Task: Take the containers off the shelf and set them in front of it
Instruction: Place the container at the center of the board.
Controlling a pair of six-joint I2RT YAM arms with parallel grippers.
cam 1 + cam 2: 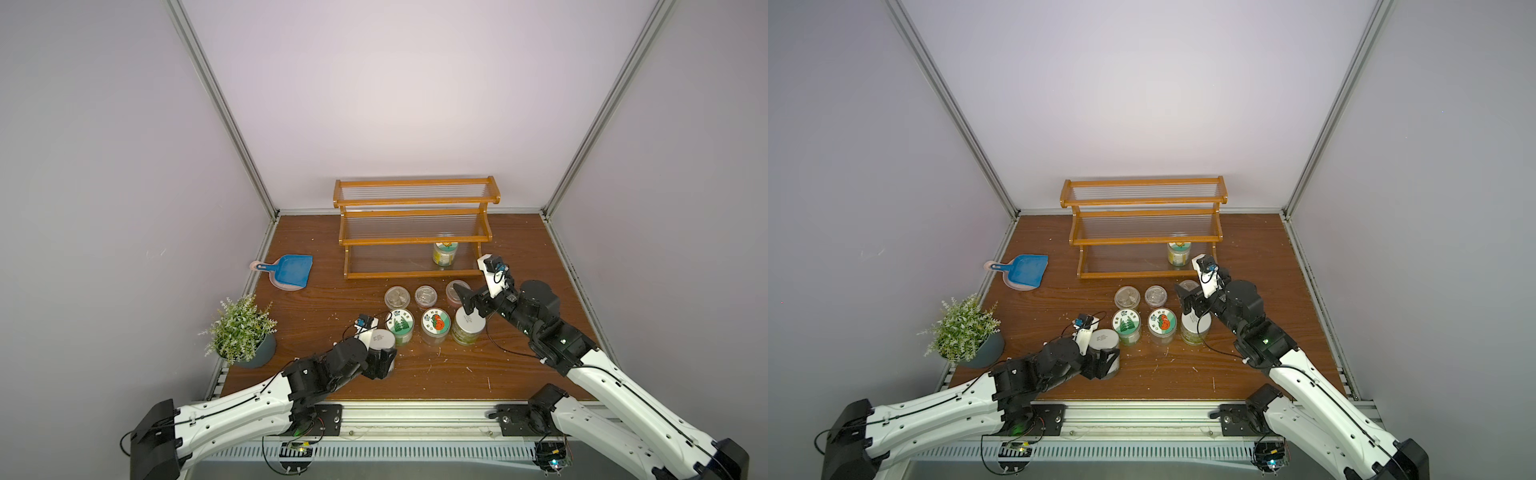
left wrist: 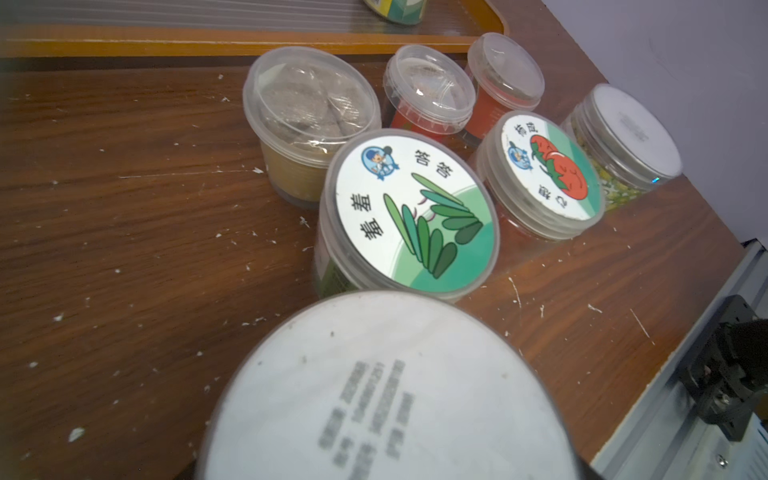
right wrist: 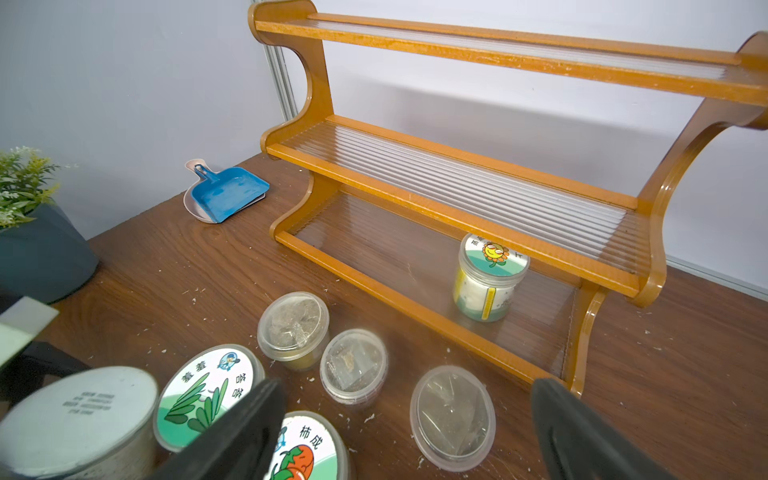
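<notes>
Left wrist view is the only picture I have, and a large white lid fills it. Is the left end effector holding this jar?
Observer: Yes. In both top views the left end effector is closed on the sides of the white-lidded jar. I cannot tell whether the jar is lifted.
Operator: What is left to take from the shelf?
Observer: One thing: the sunflower-lidded jar, upright on the lowest tier near its right end. Both upper tiers are bare.
</notes>
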